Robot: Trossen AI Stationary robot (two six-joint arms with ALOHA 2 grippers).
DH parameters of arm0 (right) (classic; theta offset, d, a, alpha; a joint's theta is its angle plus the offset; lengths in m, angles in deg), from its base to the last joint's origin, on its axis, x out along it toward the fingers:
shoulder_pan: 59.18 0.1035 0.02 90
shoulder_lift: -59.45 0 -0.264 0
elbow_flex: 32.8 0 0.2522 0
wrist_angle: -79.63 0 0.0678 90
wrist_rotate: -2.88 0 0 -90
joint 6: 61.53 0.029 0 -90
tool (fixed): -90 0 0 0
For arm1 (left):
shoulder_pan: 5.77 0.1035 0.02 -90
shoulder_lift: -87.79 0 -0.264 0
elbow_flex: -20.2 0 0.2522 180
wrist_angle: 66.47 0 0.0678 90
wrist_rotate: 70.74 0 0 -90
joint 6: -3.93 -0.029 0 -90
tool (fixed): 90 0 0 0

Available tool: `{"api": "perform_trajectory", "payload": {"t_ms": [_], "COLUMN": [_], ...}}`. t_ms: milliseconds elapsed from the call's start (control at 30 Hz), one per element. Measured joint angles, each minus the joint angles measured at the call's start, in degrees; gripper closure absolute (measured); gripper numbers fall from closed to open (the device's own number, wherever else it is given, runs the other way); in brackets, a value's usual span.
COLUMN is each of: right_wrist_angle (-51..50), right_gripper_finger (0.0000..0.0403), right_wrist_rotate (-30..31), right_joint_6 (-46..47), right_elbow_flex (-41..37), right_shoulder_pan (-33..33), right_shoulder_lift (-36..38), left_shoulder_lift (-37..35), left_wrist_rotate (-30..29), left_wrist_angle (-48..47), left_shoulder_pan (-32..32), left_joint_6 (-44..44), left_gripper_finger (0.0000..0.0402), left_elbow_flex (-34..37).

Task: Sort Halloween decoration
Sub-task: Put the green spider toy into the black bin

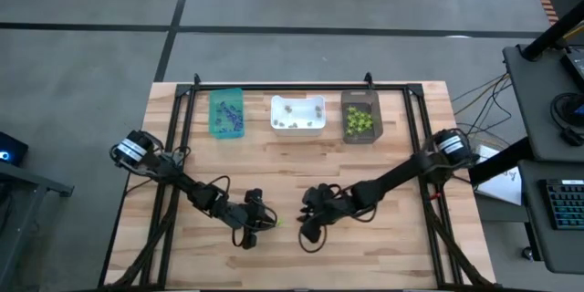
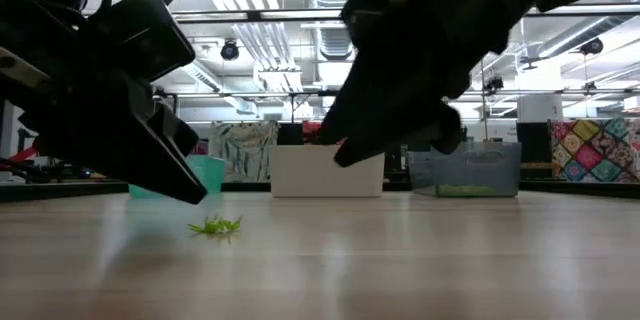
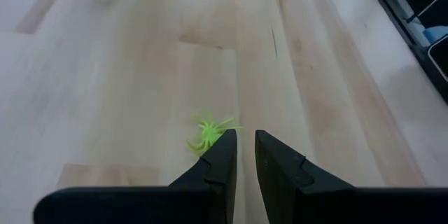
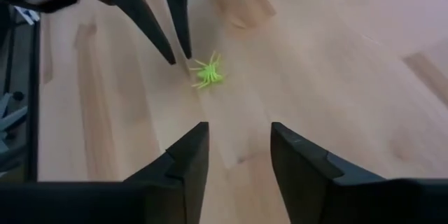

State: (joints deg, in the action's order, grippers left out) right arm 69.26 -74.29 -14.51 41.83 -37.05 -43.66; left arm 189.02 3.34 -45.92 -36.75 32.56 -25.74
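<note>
A lime-green spider trinket (image 1: 278,222) lies alone on the wooden table near its front middle, also seen as the spider (image 3: 208,134), the spider (image 4: 208,73) and the spider (image 2: 215,226). My left gripper (image 3: 245,140) is low over the table just left of it. Only a narrow gap shows between its fingers, with nothing in it, and the spider lies beside one fingertip (image 3: 225,140). My right gripper (image 4: 238,136) hovers to the right of the spider, partly open, empty, tilted down toward it. From above, the left gripper (image 1: 258,221) and the right gripper (image 1: 308,228) face each other across the spider. My left gripper has one fingertip (image 4: 187,54) right at the spider's legs (image 4: 196,64), coming slanting down from the table's left. I cannot tell whether it touches them. The spider lies flat on the table, outside the gap.
Three bins stand in a row at the far edge: a teal bin (image 1: 226,112) with purple pieces, a white bin (image 1: 297,114) with pale pieces, a dark bin (image 1: 360,117) with green pieces. A black frame (image 1: 274,89) runs along the table's far and side edges.
</note>
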Motion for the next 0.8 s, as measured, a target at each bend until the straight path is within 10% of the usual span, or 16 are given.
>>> {"api": "perform_trajectory", "payload": {"t_ms": [800], "right_wrist_angle": [0.58], "right_gripper_finger": [0.0219], "right_wrist_rotate": [-2.97], "right_joint_6": [0.98], "right_elbow_flex": [8.16], "right_shoulder_pan": [-2.74], "right_shoulder_lift": [-10.02], "left_shoulder_lift": [4.99], "left_wrist_rotate": [-3.05], "left_wrist_angle": [2.74], "left_shoulder_pan": [0.02], "left_joint_6": [1.05], "left_gripper_finger": [0.0366], "left_elbow_flex": [-0.04]}}
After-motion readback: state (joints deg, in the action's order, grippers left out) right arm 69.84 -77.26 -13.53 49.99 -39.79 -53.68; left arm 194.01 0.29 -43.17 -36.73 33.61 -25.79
